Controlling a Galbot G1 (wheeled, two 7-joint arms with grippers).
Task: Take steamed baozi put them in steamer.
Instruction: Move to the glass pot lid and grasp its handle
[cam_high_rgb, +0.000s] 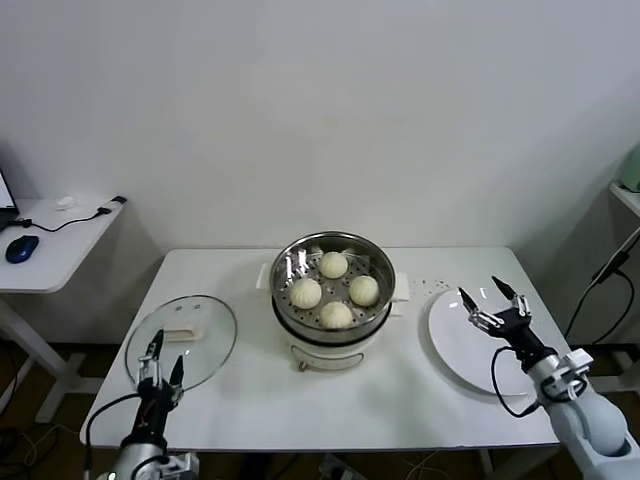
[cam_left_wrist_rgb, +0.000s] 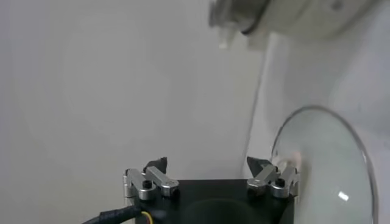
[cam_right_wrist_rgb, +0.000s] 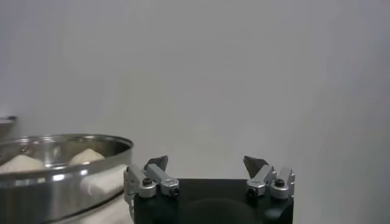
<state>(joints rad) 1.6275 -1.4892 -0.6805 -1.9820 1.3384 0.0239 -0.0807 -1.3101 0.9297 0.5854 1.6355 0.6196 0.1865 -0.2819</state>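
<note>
Baozi (cam_high_rgb: 335, 291), all four, sit inside the steamer (cam_high_rgb: 376, 312) in the middle of the white surface (cam_high_rgb: 400, 400). My right gripper (cam_high_rgb: 492, 297) hangs open and empty above the white plate (cam_high_rgb: 455, 350). My left gripper (cam_high_rgb: 160, 357) is open too, over the glass lid (cam_high_rgb: 200, 325).

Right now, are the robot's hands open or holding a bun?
Left gripper: open, empty, over the glass lid.
Right gripper: open, empty, over the white plate.

Steamer (cam_high_rgb: 333, 290) blocks table centre — glass lid (cam_high_rgb: 182, 340) left, plate (cam_high_rgb: 470, 340) right, bare strips between.
</note>
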